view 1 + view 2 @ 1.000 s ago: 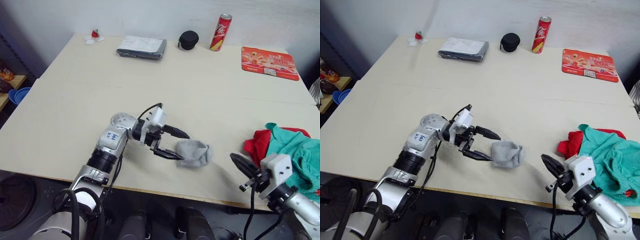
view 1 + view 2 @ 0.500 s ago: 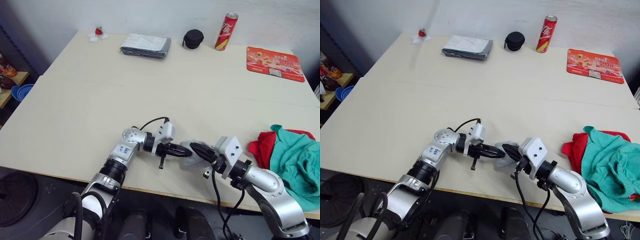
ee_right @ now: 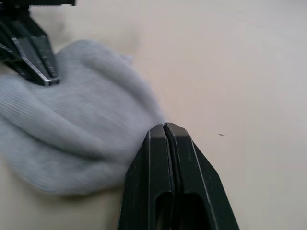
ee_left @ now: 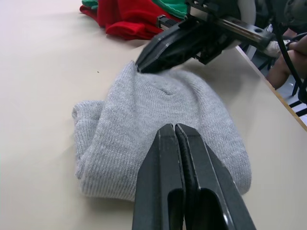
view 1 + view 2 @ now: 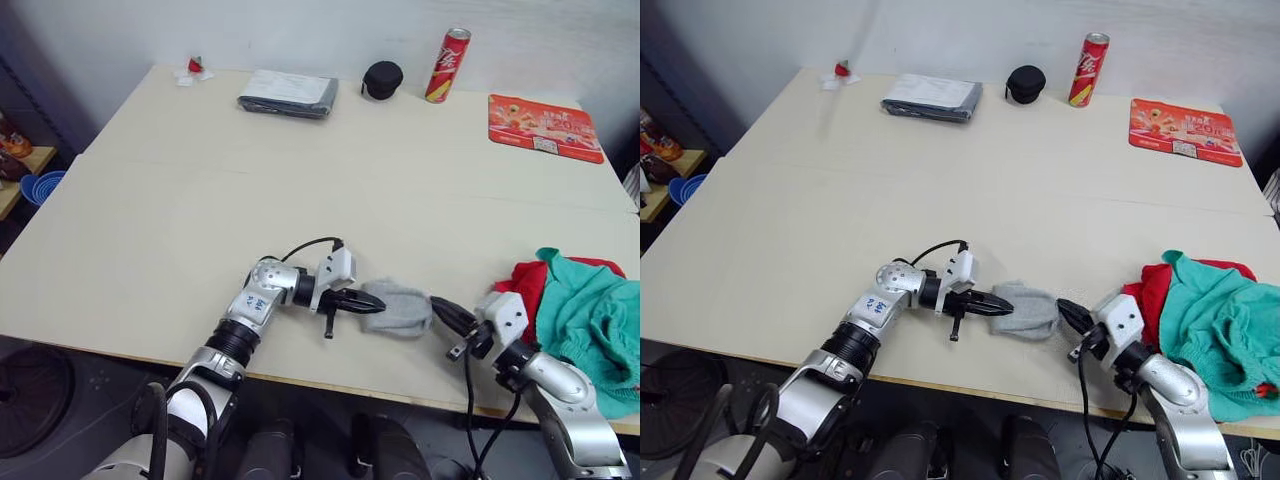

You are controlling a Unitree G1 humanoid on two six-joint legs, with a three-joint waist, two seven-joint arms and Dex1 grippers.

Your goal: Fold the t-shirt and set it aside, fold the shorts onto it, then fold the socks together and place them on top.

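Progress: late stage | bright red cotton t-shirt (image 5: 520,283) under teal-green shorts (image 5: 592,325) at table's right edge, heaped rather than neat | small grey socks (image 5: 398,307) near front edge, between my grippers | left gripper (image 5: 372,304) pressed together on the socks | right gripper (image 5: 445,312) pressed together at their other end | left: lay socks atop.

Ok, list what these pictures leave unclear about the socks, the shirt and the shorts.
- Socks: a single grey bundle; whether it holds one sock or two is hidden by its own folds, in the head and wrist views alike.
- T-shirt: mostly buried under the shorts; its fold cannot be judged.
- Shorts: cut off by the picture's right edge.
- Left gripper: its shut tips hide the sock edge beneath them.
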